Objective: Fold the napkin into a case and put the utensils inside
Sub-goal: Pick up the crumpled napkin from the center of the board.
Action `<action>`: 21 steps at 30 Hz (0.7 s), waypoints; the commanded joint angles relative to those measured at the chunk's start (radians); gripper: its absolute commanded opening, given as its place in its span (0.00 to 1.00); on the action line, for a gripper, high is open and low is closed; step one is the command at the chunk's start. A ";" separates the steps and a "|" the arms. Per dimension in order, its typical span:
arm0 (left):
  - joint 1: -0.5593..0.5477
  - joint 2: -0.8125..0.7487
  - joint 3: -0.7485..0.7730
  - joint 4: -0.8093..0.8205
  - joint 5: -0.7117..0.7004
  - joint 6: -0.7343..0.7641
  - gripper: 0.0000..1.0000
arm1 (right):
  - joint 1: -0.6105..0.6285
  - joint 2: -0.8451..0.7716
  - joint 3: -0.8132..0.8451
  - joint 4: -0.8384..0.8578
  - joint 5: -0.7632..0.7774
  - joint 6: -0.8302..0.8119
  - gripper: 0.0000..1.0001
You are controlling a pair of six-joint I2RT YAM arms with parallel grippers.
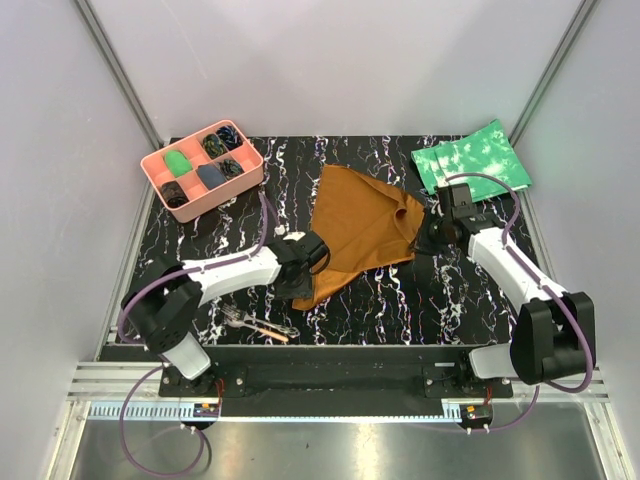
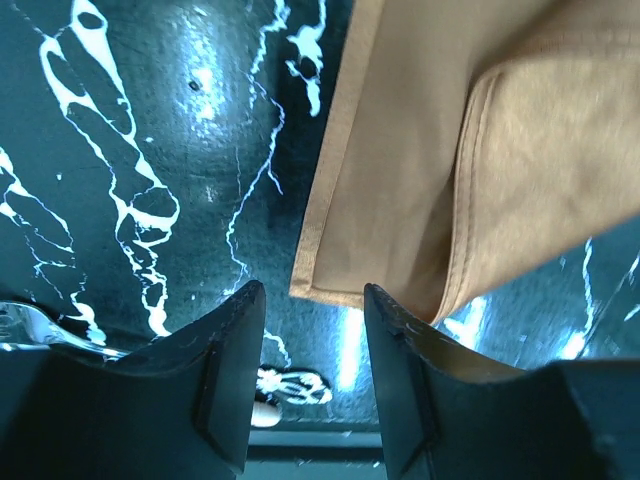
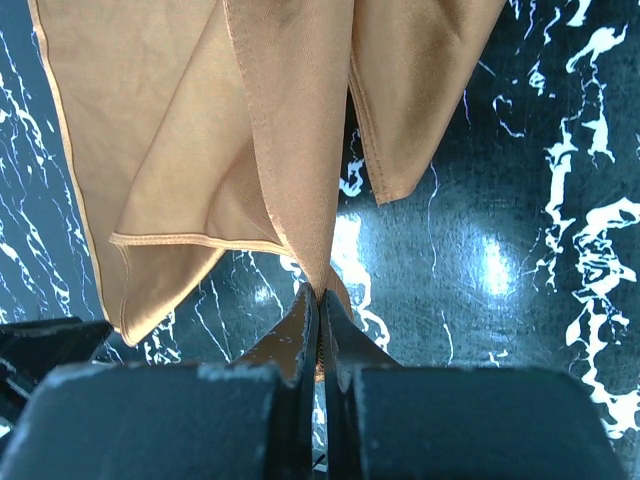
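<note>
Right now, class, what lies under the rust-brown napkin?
Around the napkin only the black marbled table shows, also beneath the corner pinched by the right end effector. Anything under its flat middle is covered.

Two matching arms. Left arm (image 1: 232, 270): white tube links, chunky black joint housings, black base block. Right arm (image 1: 500, 258): same build, white forearm, black shoulder and wrist. Purple cable (image 1: 123, 315) runs in loops along each arm and trails below the base. Left pincer (image 2: 312, 300): two flat matte-black fingers (image 2: 225, 390) with tapered tips. Right pincer (image 3: 320, 297): the same black, with pale scuffs and chipped edges on the finger tops.
</note>
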 commanded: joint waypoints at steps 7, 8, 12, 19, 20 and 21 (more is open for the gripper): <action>-0.028 0.072 -0.011 0.016 -0.093 -0.165 0.47 | 0.004 -0.079 -0.040 0.021 -0.040 0.004 0.00; -0.028 0.077 -0.014 0.014 -0.094 -0.177 0.47 | 0.004 -0.083 -0.041 0.021 -0.040 0.004 0.00; -0.030 0.130 -0.023 0.016 -0.096 -0.195 0.46 | 0.003 -0.102 -0.048 0.019 -0.040 0.008 0.00; -0.024 0.089 -0.129 0.106 -0.085 -0.249 0.11 | 0.004 -0.148 -0.058 0.018 -0.022 0.017 0.00; -0.022 0.075 -0.129 0.109 -0.099 -0.237 0.04 | 0.004 -0.157 -0.055 0.016 -0.020 0.019 0.00; -0.021 0.037 -0.128 0.108 -0.111 -0.222 0.00 | 0.004 -0.160 -0.052 0.012 -0.019 0.022 0.00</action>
